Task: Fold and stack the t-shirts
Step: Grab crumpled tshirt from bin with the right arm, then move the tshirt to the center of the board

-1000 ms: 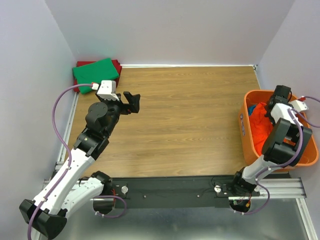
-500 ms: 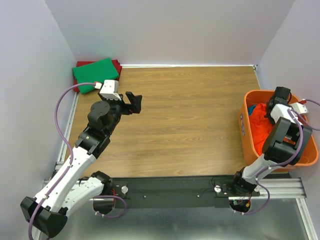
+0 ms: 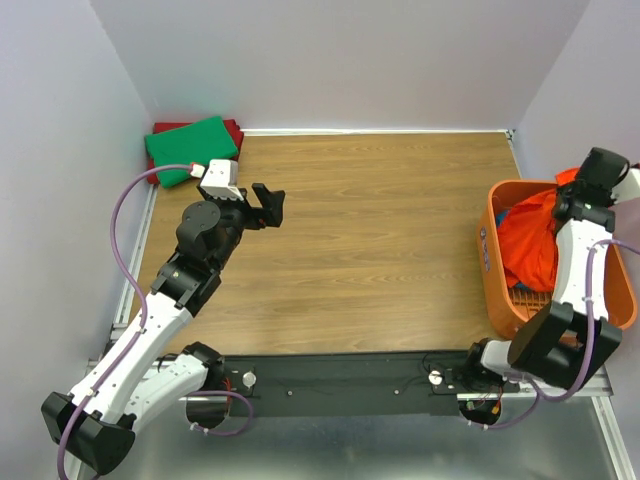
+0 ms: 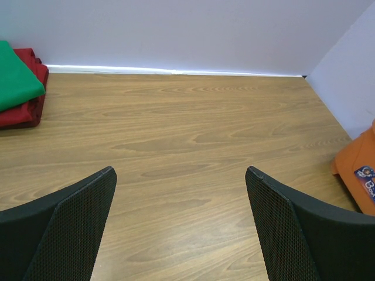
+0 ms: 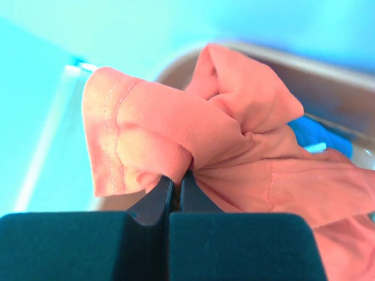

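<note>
Right gripper [image 5: 176, 182] has risen out of the basket [image 3: 487, 255] vs a sec ago, jaws pinched on a fold of the orange tee [image 5: 234, 134], w/ the rest of the cloth trailing into the basket by the blue tee [image 3: 512, 214]. Left gripper [image 4: 180, 174] hangs spread wide, empty, above the table [image 3: 380, 250]. Green tee [image 3: 190, 148] lies folded on dark red tee [image 3: 235, 128], far-left corner. Risk: grip's on a bunched edge & may slip, or trailing cloth snags the rim, tipping the basket.

Table: brown wood-grain tabletop [image 3: 380, 240]
Far-left corner: folded dark red cloth t-shirt [image 4: 26, 108], with a folded green cloth t-shirt [image 3: 190, 148] on it
Right edge: rigid orange plastic basket [image 3: 492, 282]
</note>
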You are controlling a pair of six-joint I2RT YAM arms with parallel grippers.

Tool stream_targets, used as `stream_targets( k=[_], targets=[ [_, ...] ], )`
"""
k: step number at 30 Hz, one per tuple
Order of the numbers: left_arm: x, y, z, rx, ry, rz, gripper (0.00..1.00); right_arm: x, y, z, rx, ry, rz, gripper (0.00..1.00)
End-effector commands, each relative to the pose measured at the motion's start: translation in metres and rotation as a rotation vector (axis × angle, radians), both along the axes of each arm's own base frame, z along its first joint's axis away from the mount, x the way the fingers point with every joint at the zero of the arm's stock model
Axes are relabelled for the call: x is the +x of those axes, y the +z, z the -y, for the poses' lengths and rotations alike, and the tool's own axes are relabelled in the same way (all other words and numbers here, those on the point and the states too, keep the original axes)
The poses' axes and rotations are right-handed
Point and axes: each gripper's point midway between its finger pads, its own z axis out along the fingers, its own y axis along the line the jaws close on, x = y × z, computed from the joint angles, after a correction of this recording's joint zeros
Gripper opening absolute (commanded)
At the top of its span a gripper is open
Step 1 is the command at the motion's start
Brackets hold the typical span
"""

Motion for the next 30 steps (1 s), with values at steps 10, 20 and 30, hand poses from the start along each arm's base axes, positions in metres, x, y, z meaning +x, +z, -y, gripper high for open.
stream_targets(
  k=[10,20,30],
  targets=[
    [-0.003,0.012,0.005,-0.016,-0.033,0.024,0.99,0.002,0.162,-0.032,-0.192,0.216,0.312,0.01],
    [-0.003,0.01,0.004,-0.014,-0.03,0.022,0.98,0.022,0.283,-0.122,-0.176,0.701,0.604,0.01],
    [0.0,0.01,0.001,-0.016,-0.015,0.019,0.99,0.022,0.331,-0.225,-0.127,1.078,0.765,0.01]
  ],
)
